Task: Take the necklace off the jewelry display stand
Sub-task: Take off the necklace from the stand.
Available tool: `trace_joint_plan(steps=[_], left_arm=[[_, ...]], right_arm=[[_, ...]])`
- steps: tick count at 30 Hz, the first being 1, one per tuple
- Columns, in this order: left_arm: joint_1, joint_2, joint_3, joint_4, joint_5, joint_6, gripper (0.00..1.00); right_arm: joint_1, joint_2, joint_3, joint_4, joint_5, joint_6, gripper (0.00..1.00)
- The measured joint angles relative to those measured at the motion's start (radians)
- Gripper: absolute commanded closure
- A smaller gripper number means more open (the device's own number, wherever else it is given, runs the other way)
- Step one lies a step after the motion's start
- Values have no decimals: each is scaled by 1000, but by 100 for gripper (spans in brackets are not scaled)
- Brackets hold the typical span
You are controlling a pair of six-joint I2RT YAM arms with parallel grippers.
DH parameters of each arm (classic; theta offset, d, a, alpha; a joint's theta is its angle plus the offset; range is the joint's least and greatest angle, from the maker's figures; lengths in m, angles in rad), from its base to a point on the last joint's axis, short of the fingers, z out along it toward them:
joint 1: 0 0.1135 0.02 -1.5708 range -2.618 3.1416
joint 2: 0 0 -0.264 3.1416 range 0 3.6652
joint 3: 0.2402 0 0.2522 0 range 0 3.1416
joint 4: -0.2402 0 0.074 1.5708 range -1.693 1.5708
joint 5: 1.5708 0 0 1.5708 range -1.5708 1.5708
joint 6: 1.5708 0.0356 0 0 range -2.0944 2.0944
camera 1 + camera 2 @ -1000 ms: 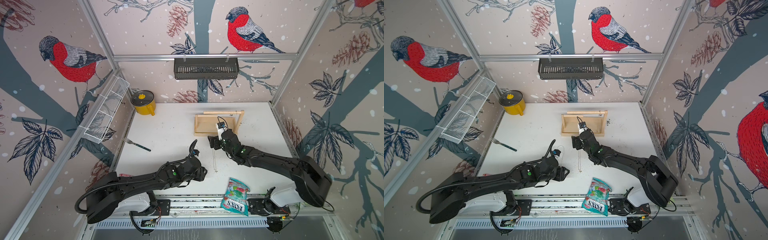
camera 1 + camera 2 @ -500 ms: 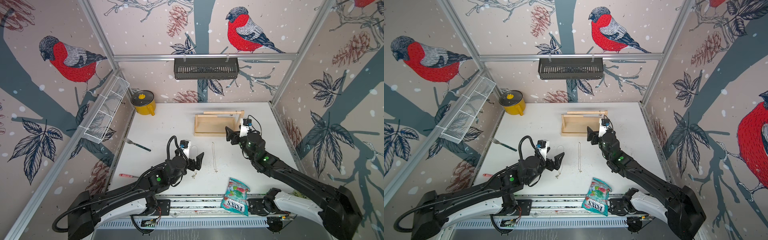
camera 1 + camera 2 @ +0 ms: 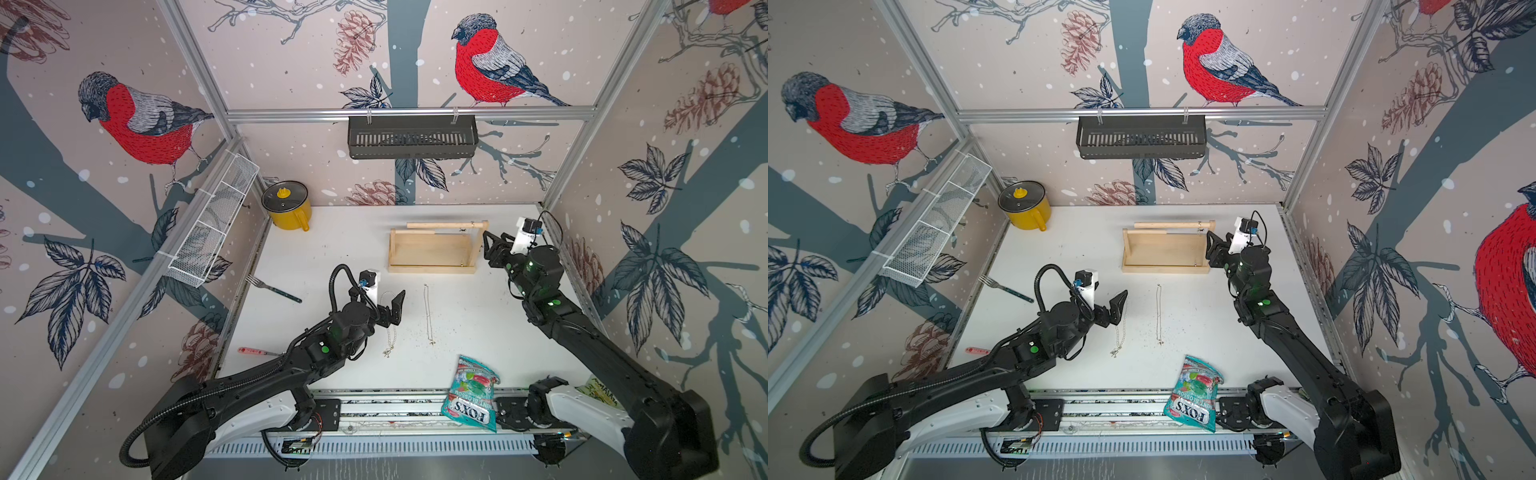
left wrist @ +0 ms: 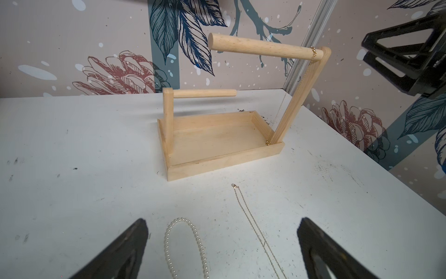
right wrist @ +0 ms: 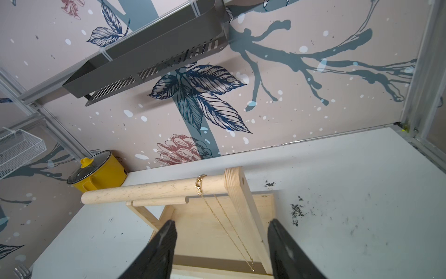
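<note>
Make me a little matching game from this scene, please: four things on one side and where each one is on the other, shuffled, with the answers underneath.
Things:
1. pearl necklace
2. hanging gold chain
3. yellow pot
4. candy bag

Places:
A. draped over the top bar of the wooden stand, next to its tall post
B. at the front edge of the table, partly over the rail
C. lying flat on the table, off the stand
D. in the table's back left corner

Pairs: 1-C, 2-A, 3-D, 4-B
</note>
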Motion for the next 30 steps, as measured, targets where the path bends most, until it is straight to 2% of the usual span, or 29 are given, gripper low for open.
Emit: trace_joint_plan(steps=[4, 11, 23, 30], left_arm=[[0, 0, -24, 35, 0, 8, 3], [0, -4, -48, 61, 0, 16, 3], [1, -1, -70, 91, -4, -4, 3], [2, 2, -70, 91, -5, -12, 3]], right_arm=[[0, 43, -10, 23, -56, -32, 49], [0, 77, -18, 91, -114, -80, 52], [-1, 168, 23, 119, -120, -150, 65], [-1, 217, 32, 125, -116, -151, 67]])
